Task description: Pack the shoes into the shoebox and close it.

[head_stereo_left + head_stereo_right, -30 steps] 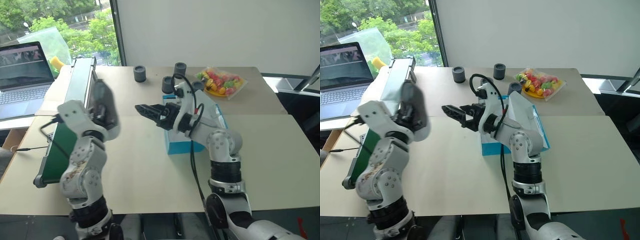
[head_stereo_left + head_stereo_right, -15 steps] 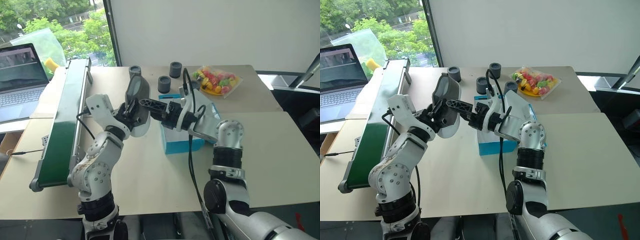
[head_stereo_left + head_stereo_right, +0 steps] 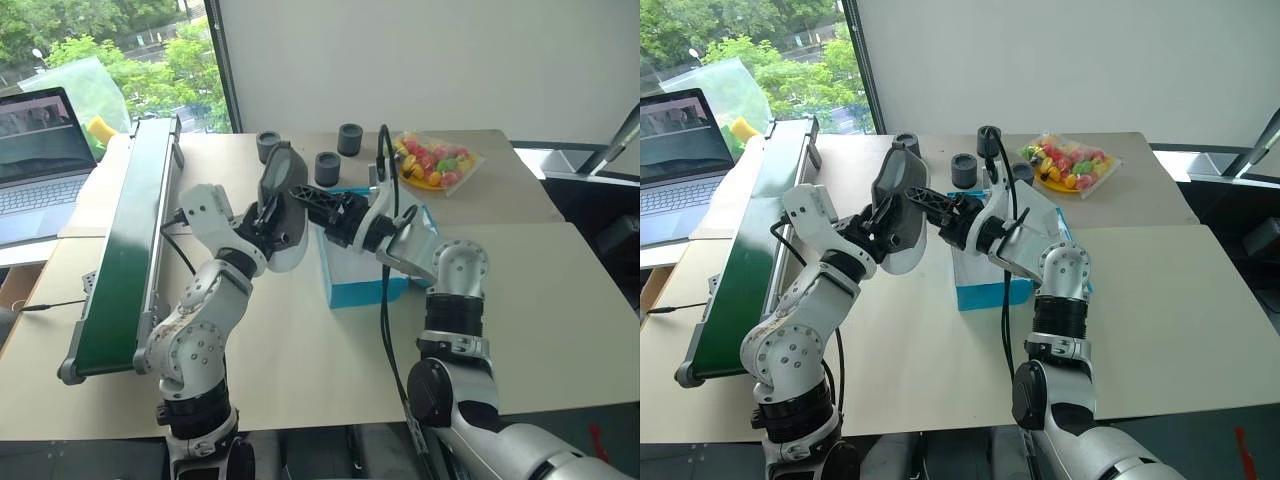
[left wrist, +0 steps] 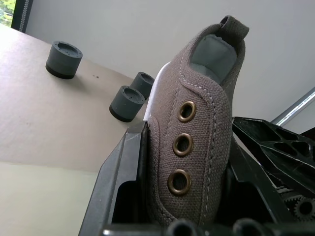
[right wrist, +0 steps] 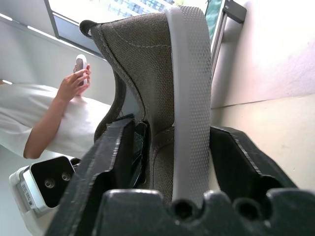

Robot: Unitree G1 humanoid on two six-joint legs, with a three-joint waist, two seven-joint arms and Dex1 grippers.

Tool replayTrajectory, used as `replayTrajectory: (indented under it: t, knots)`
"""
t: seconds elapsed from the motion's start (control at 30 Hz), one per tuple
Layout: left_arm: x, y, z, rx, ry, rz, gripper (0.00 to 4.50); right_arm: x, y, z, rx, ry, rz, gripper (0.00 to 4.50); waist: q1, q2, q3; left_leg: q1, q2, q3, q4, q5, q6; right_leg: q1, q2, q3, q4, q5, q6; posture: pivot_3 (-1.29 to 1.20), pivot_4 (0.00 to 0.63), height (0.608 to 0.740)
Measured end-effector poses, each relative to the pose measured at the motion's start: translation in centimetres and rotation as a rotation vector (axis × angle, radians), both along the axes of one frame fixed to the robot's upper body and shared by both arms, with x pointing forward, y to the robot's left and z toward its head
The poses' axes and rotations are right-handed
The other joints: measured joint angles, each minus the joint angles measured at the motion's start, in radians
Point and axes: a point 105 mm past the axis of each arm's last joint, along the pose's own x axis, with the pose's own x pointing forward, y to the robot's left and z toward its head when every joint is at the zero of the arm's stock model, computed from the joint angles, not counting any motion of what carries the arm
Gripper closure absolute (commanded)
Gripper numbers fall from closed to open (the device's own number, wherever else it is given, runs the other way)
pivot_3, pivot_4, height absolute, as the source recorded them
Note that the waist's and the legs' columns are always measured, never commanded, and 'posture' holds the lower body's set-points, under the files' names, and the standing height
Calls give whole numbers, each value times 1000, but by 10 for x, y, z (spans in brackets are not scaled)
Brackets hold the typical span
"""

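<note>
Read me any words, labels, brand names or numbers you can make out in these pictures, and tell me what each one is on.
None can be read.
Laptop: its screen shows a picture, any text too small to read.
Shoe: no brand mark on the side in view, just metal eyelets.
Shoebox: its blue side shows no print.
Snack bag: no legible print.
</note>
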Motion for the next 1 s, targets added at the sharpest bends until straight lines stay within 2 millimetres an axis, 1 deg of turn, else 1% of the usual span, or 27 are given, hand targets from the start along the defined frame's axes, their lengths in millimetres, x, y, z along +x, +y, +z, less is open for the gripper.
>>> replayTrajectory:
  t: [0.1,0.13,0.47,0.5,0.57,0.6,0.63,0.67,0.8,0.9,1.0]
  knots:
    - [0,0,2,0,-7,-1,2851,1,0,0,-5,8,-8,3788,0,0,0,0,0,0,0,0,0,0,0,0,0,0,0,0,150,740]
    - [0,1,3,0,-11,1,2851,1,0,-1,-9,12,-11,3963,0,0,0,0,0,0,0,0,0,0,0,0,0,0,0,0,150,740]
    - [-1,2,5,17,-20,0,2851,-1,1,3,4,33,-12,3963,0,0,0,0,0,0,0,0,0,0,0,0,0,0,0,0,150,740]
    - [-1,2,5,24,-21,-1,2582,-1,2,3,9,34,-12,4005,0,0,0,0,0,0,0,0,0,0,0,0,0,0,0,0,150,740]
    - [-1,1,6,42,-28,-10,2221,0,1,4,12,38,-19,4017,0,0,0,0,0,0,0,0,0,0,0,0,0,0,0,0,150,740]
    - [-1,0,6,67,-33,-19,1942,0,1,5,16,41,-24,4017,0,0,0,0,0,0,0,0,0,0,0,0,0,0,0,0,150,740]
    - [-2,-2,5,88,-38,-32,1549,0,0,6,25,41,-28,4017,0,0,0,0,0,0,0,0,0,0,0,0,0,0,0,0,150,740]
    - [-2,-3,6,111,-46,-42,1281,1,0,8,29,40,-37,4017,0,0,0,0,0,0,0,0,0,0,0,0,0,0,0,0,150,740]
    - [-5,-5,4,145,-59,-61,1281,4,-3,12,27,28,-81,4017,-1,0,0,0,0,0,0,0,0,0,0,0,0,0,0,0,150,740]
    - [-13,-5,2,144,-65,-82,1281,8,-10,19,38,4,-149,4017,-1,0,0,0,1,0,0,0,0,0,0,0,0,0,0,0,150,740]
    - [-26,-5,-4,173,-59,-142,1281,11,-16,17,43,8,-196,4017,-3,0,0,0,1,1,0,0,0,0,0,1,0,0,0,0,150,740]
